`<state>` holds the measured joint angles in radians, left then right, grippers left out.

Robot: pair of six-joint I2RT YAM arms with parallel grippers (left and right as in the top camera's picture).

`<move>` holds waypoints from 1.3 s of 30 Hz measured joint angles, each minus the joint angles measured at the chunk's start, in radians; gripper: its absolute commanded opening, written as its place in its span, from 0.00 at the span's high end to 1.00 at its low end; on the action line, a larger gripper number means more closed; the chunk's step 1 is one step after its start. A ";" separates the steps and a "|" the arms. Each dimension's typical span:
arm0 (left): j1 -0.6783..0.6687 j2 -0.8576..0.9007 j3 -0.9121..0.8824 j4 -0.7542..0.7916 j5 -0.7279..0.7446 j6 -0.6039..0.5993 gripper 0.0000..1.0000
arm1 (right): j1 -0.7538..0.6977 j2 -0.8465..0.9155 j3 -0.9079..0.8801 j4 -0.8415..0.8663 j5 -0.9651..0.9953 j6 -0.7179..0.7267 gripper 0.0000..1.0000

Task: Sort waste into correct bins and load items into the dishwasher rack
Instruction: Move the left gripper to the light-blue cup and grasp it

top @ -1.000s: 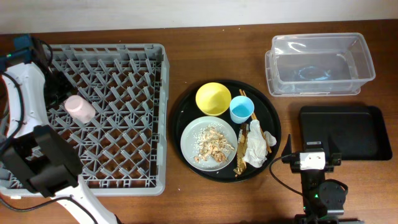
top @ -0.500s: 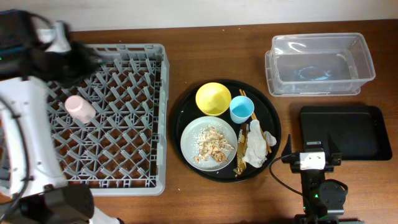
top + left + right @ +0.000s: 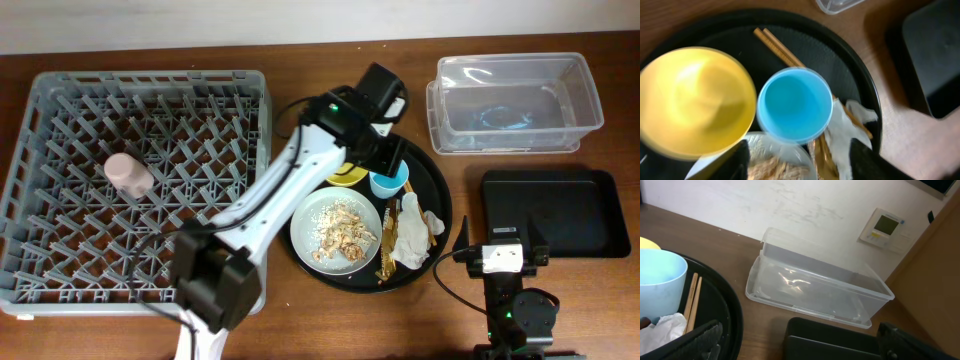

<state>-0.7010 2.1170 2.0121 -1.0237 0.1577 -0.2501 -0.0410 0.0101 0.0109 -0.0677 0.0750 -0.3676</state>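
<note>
My left gripper (image 3: 802, 165) hangs open over the round tray, its fingers wide apart with nothing held. The light-blue cup (image 3: 795, 105) stands just ahead of them. The yellow bowl (image 3: 692, 100) is to its left. Two chopsticks (image 3: 780, 47) run under the cup. The plate (image 3: 335, 228) carries food scraps (image 3: 343, 230). The white tissue (image 3: 408, 235) and gold wrapper (image 3: 385, 262) lie beside it. The pink cup (image 3: 128, 173) lies in the dishwasher rack (image 3: 250, 110). My right gripper (image 3: 805, 342) is open and empty near the black tray (image 3: 550, 212) and the clear tub (image 3: 515, 100).
The round black tray (image 3: 440, 190) holds the dishes and waste in the middle of the brown table. My left arm (image 3: 280, 190) crosses from the front left, over the rack's right edge, to that tray. A wall runs behind the tub.
My left arm has swung from the rack's far left corner across to the round tray, and its jaws have opened. The pink cup stays in the rack. The right arm has not moved.
</note>
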 measured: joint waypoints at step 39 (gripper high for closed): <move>-0.098 0.175 0.005 0.111 -0.058 0.011 0.99 | 0.000 0.000 0.000 0.000 0.000 0.000 0.01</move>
<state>-0.7994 2.2925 2.0167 -0.9127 0.0998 -0.2394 -0.0410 0.0101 0.0109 -0.0677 0.0753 -0.3676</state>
